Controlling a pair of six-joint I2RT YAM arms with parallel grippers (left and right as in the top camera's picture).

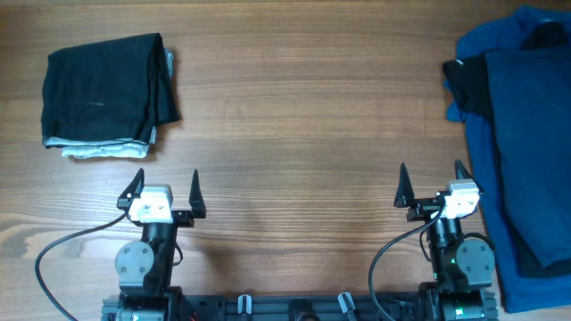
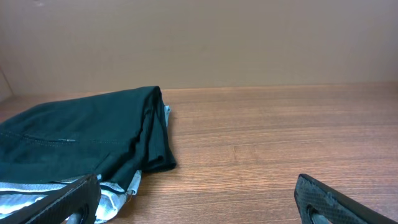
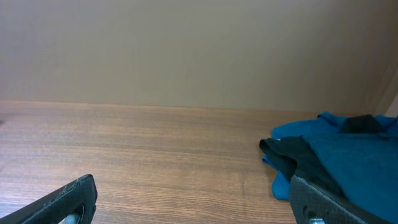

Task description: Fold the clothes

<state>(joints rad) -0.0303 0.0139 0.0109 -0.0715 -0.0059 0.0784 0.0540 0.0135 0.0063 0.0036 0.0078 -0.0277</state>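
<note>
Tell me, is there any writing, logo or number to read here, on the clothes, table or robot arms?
None can be read. The folded black garment, the blue clothes pile, the wooden table, the left gripper and the right gripper show no words, labels, logos or numbers.

Both arms are raised above the table, left gripper (image 1: 164, 189) and right gripper (image 1: 432, 182) spread wide, empty

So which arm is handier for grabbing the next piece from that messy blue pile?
The right one, probably. The right fingers, open, sit just beside the unfolded blue pile, while the left fingers are across the table, nearer the folded black stack.
</note>
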